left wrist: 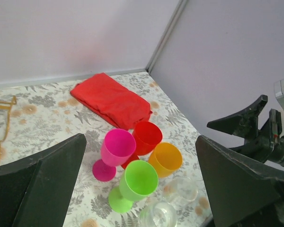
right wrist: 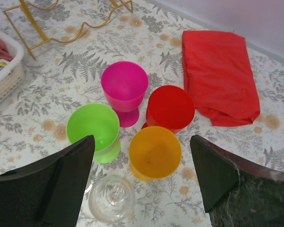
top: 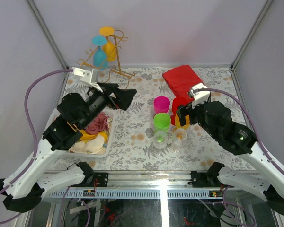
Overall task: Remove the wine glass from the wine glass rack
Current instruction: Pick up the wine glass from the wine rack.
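We saw the gold wire wine glass rack (top: 114, 71) standing at the far left corner of the table (top: 132, 137), w/ two glasses hung on it, feet up and bowls down: a blue wine glass (top: 100, 56) and a yellow wine glass (top: 110, 49) just beside it. The left gripper (top: 128, 98) hovered near the rack's base, on the near side. Its jaws stood wide w/ nothing between them. Under that arm sat a white plastic basket (top: 109, 135) holding cloths: a pink cloth (top: 99, 123) on top, a yellow cloth (top: 87, 135) and a cream cloth (top: 87, 145) nearer us. At mid-table a tight group of stemmed glasses stood upright, bowls open to the top: magenta glass (right wrist: 124, 85), green glass (right wrist: 93, 125), red glass (right wrist: 170, 108), orange glass (right wrist: 156, 151), the insides showing only their own colour. Two clear glasses (top: 160, 139) stood at the near side of the group; contents we could not tell. The right gripper (right wrist: 141, 138) hung above the orange glass, fingers spread wide to either side and apart from it, holding nothing. A folded red cloth (right wrist: 220, 75) lay flat at the far right, near the red glass.
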Controlling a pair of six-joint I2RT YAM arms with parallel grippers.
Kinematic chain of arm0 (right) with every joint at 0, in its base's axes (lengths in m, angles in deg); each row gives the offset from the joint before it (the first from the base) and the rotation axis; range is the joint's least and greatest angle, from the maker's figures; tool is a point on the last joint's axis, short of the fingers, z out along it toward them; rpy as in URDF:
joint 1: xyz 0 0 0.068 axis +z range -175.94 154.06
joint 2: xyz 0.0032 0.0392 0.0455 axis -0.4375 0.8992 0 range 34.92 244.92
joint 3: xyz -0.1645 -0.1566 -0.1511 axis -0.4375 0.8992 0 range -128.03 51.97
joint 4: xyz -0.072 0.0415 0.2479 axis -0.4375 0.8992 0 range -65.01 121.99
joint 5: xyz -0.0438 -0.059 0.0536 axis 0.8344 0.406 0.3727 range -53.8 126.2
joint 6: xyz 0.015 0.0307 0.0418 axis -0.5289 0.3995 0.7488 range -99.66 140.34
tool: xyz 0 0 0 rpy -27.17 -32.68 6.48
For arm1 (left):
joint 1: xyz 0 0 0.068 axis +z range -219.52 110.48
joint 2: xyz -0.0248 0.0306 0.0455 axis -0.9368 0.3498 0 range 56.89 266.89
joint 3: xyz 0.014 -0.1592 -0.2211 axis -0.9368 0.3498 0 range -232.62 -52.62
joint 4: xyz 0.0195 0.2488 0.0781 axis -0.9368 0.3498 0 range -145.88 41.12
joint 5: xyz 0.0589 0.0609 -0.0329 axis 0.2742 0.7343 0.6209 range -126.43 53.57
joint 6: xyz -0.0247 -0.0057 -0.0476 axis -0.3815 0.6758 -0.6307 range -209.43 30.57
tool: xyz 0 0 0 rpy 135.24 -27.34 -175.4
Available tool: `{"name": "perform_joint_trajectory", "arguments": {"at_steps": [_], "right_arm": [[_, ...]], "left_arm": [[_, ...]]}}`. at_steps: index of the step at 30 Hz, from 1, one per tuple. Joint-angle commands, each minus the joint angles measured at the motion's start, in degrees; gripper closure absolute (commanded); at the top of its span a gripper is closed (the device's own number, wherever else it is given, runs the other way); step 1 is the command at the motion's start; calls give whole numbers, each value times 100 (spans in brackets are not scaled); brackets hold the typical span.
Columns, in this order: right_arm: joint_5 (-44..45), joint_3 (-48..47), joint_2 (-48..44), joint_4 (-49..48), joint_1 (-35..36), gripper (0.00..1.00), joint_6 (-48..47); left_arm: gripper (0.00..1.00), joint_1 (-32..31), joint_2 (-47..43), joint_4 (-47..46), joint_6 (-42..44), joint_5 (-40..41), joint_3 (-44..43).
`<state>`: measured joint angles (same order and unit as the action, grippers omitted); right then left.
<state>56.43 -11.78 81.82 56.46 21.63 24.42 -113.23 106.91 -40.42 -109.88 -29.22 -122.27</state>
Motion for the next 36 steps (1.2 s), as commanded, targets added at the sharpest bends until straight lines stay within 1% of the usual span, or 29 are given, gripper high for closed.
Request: {"name": "perform_joint_trajectory", "arguments": {"at_steps": [1, 3, 4, 7, 10, 13, 16, 21, 24, 26, 29, 33, 36], "right_arm": [[507, -293, 196, -685, 33, 10, -430], [583, -253, 238, -894, 33, 9, -580], [606, -228, 265, -1017, 33, 8, -668], [673, -211, 346, -1279, 31, 7, -833], [675, -305, 469, -1307, 33, 6, -950], [675, -384, 553, -1248, 33, 6, -1015], [675, -403, 571, -1202, 31, 5, -1006], [637, -395, 551, -1132, 33, 5, -910], [640, -377, 558, -1150, 31, 4, -928], [613, -372, 566, -1167, 33, 4, -926], [436, -367, 612, -1154, 33, 4, -847], [332, -355, 678, -1151, 33, 3, -790], [328, -366, 722, -1151, 32, 3, -823]], "left_arm": [[0, 105, 492, 230, 625, 326, -714], [0, 282, 807, 351, 714, 105, -1018], [0, 501, 985, 394, 681, -158, -1157], [0, 1557, 1429, 247, 227, -1148, -1412], [0, 2604, 1788, -397, -490, -1991, -1355], [0, 3315, 2225, -876, -1168, -2319, -1470], [0, 3772, 2744, -1025, -1466, -2405, -1723], [0, 4227, 3084, -1637, -1899, -2364, -1793], [0, 4352, 3329, -1776, -1846, -2352, -2031], [0, 4369, 3516, -1617, -1678, -2282, -2298], [2, 4387, 3757, -1064, -1498, -2400, -2620], [4, 4388, 3780, -654, -1288, -2915, -2566], [5, 4387, 3740, -147, -995, -3110, -2569]]}}
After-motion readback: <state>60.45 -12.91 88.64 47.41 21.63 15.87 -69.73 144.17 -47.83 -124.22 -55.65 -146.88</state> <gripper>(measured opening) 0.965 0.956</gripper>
